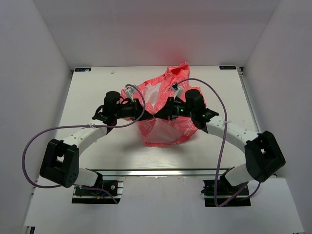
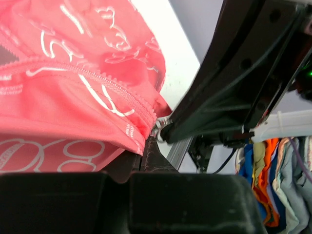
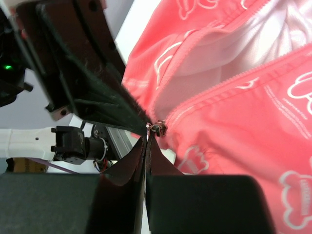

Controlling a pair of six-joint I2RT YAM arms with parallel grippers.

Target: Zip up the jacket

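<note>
Both my tools were pinched fully shut, tip to tip. My left gripper (image 2: 148, 145) nipped the zipper edge of the small coral-pink thin-fabric jacket (image 1: 163, 130), which lay bunched beneath both. My right gripper (image 3: 147, 140) sat against the small metal zipper slider (image 3: 157, 128); whether it held the slider was unclear. I judged: keep the zipper edge taut and draw the slider straight along the teeth.

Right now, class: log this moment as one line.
coral-pink thin-fabric hooded jacket: zipper open above metal pull | left pincer: shut at pull | right pincer: shut at pull
</note>
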